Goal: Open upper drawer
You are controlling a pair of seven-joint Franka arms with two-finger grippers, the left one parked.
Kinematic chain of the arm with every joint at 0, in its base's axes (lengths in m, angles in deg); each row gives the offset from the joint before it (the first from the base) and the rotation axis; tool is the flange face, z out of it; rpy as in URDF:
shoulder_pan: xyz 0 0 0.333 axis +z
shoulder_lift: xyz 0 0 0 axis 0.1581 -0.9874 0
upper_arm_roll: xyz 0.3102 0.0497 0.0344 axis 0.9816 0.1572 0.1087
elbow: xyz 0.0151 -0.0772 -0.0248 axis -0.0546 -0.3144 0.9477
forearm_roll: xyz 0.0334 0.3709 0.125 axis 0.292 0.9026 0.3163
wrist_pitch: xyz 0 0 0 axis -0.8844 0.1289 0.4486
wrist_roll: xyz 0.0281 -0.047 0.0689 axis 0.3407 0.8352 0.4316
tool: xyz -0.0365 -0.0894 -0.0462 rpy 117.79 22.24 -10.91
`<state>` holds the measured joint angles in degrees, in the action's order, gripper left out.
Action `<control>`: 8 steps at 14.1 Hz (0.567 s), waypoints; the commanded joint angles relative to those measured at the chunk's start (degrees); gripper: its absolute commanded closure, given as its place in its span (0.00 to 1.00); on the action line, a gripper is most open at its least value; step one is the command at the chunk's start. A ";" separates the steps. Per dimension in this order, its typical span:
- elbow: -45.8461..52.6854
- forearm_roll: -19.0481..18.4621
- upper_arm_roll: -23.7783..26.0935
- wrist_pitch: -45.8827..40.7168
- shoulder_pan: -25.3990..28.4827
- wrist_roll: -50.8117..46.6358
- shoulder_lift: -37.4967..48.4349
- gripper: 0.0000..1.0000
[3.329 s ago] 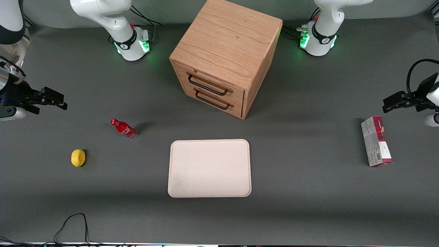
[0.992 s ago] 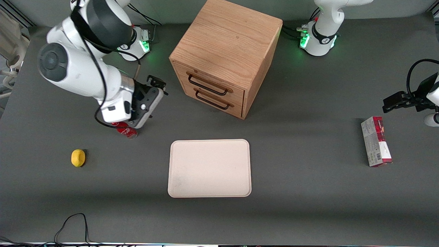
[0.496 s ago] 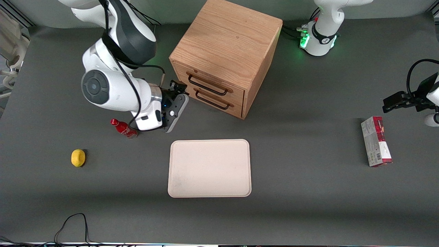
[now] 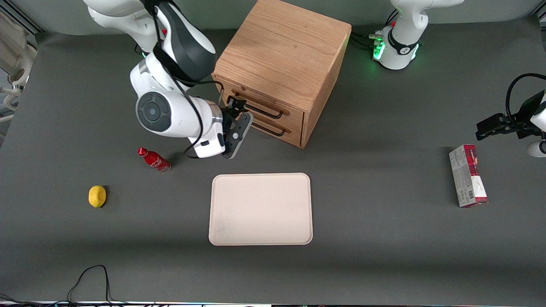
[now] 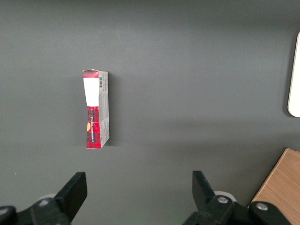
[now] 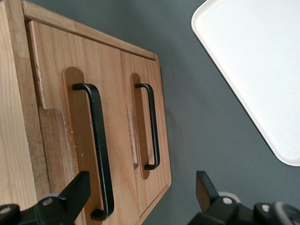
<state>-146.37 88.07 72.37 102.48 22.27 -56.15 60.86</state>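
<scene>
Before the upper drawer (image 4: 261,103), the open tool (image 4: 233,103) hovers, tray (image 4: 260,209) nearer.

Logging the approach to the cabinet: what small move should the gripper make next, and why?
Probably ease the open gripper forward so its fingers straddle the thin black wire handle of the shut light-wood upper drawer; it hovers just in front, not yet around it.

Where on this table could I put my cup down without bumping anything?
Bare grey table lies between the tray and the red box, and nearer the camera than the tray. It is crowded in front of the upper drawer, where the open gripper hovers.
</scene>
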 commanded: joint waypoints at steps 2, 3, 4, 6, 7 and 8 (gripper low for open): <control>-3.51 0.97 -0.55 1.91 1.85 0.35 0.93 0.00; -3.86 0.97 -0.64 1.91 2.29 0.35 1.02 0.00; -4.12 0.97 -0.64 1.91 2.38 0.35 1.02 0.00; -4.91 0.97 -0.64 2.17 2.47 0.35 1.19 0.00; -5.18 0.97 -0.64 2.26 2.56 0.35 1.28 0.00; -5.27 0.97 -0.64 2.26 2.91 0.35 1.37 0.00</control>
<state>-149.95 88.07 72.36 103.76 24.07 -56.15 60.87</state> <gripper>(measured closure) 0.000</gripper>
